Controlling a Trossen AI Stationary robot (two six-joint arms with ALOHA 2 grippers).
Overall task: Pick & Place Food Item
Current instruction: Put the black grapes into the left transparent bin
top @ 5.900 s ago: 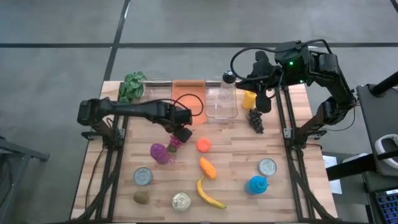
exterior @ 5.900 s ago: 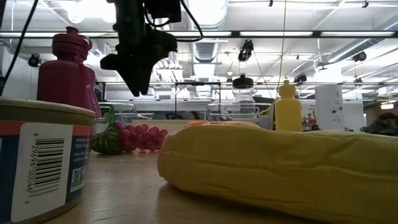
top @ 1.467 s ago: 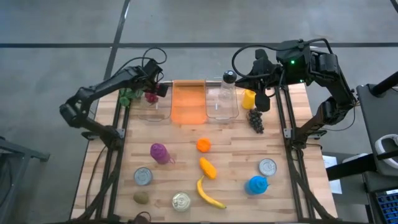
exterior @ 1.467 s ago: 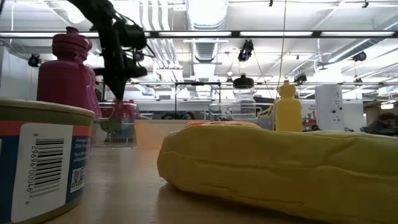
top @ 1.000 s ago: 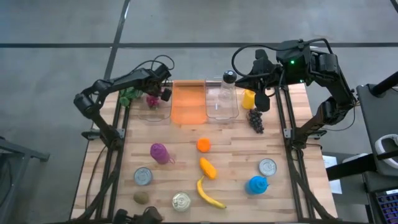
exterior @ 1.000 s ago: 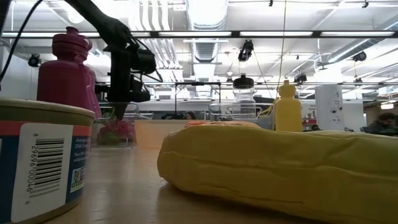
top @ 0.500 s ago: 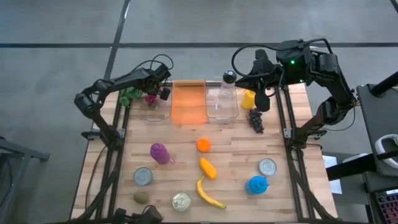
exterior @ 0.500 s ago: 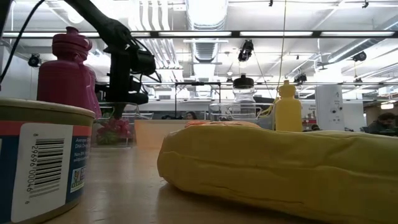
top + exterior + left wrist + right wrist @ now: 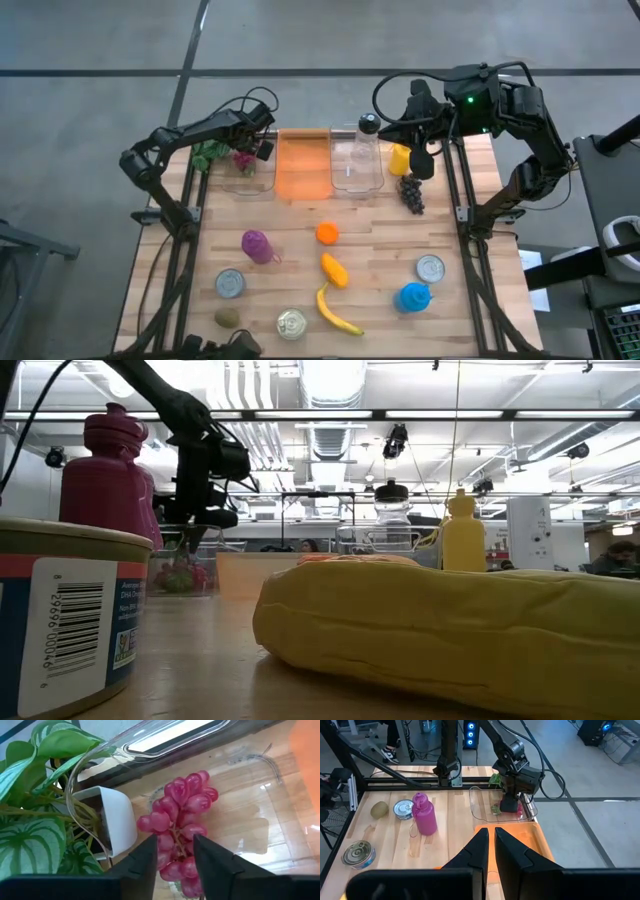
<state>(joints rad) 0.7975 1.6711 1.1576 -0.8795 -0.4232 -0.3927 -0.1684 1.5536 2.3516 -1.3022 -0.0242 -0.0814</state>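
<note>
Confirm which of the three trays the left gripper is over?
The clear tray at the table's left end, beside the plant; left gripper stands over the red grapes inside it.

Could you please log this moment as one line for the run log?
left gripper: open over grapes | grapes: in clear bin | right gripper: shut, waiting above the table's back, right of centre

From my low view, the only print I can read is on the can nearest the camera. Its white label carries a barcode turned on its side, with the digits "29696 00046" running up along it. Next to the barcode sits a small block of print with a little logo, too fine for me to make out. On the other cans, the bottles and the bins, in any of my views, I can read no lettering at all.
</note>
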